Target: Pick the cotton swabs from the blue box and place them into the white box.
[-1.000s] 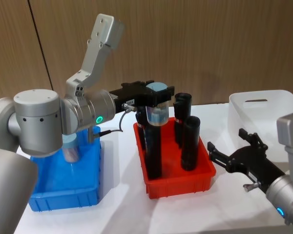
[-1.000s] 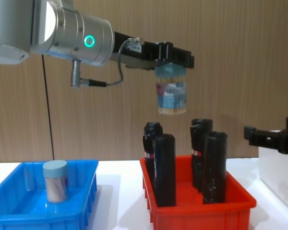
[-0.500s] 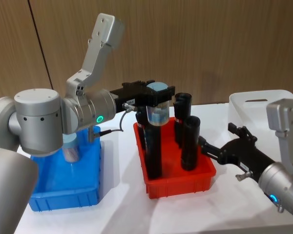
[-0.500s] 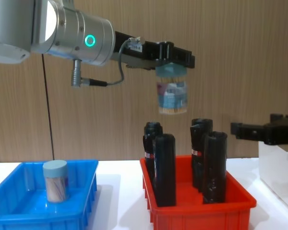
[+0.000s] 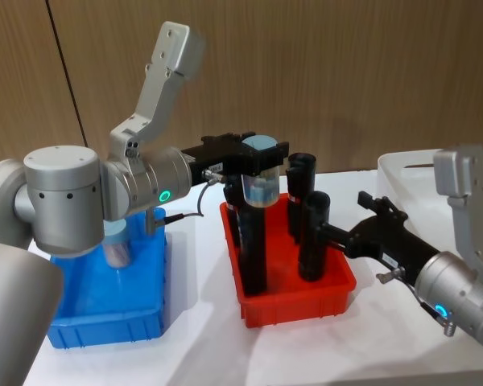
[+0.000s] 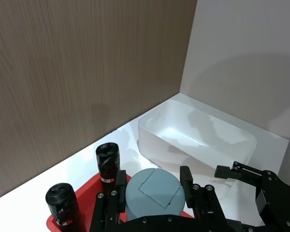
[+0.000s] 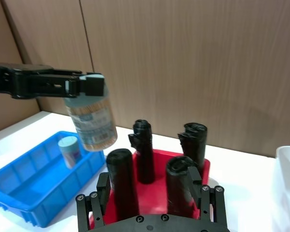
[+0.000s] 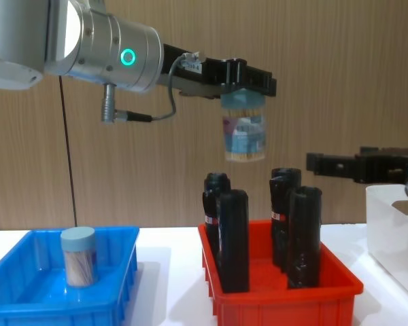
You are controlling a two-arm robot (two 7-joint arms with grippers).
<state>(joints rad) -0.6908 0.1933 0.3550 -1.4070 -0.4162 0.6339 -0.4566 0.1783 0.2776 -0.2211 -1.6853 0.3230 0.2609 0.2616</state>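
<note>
Handover in the making: the left gripper [image 5: 263, 165] stays clamped on a cotton swabs jar [image 5: 260, 186], held at the centre of the head view above the black cylinders [image 8: 234, 238] standing in the red bin [image 5: 298, 301]. The change is on the right. The right gripper [image 8: 319, 164], fingers spread and empty, has swept in from the lower right of the frame and now reaches leftward, just below the jar's base and still apart from it. It looks set to take the jar and carry it to the white box [image 5: 435, 165] at the right edge. A second jar [image 8: 78, 257] waits in the blue box [image 8: 20, 299], lower left.
</note>
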